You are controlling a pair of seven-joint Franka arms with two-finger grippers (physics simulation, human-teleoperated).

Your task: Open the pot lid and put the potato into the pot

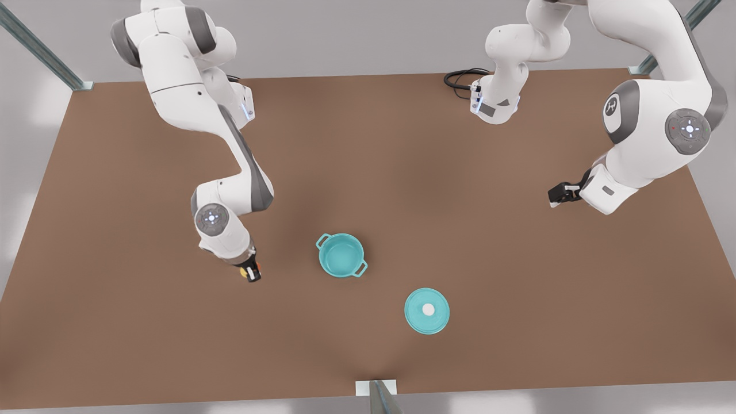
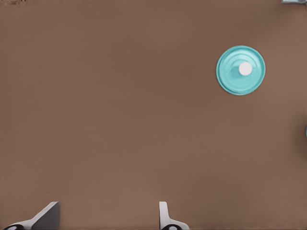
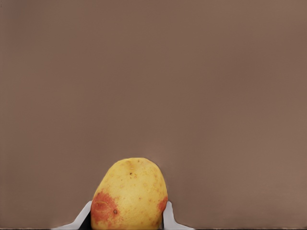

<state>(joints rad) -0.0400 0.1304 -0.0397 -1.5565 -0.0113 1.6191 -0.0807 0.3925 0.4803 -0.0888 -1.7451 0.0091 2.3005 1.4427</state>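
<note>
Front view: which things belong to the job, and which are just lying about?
Job: pot, pot lid, potato, right gripper with jaws shut on the potato, left gripper waiting with jaws open.
Lying about: black cable, far from the pot.

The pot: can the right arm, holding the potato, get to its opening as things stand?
Probably yes. The pot stands open, the pot lid lies apart on the table, and bare table separates it from the right gripper gripping the potato.

The front view looks steeply down from high above the brown worktop (image 1: 402, 161), sharing the pot lid (image 1: 426, 311) with the left wrist view, which faces down from farther up than the right wrist view, set close behind the potato (image 3: 129, 194).
</note>
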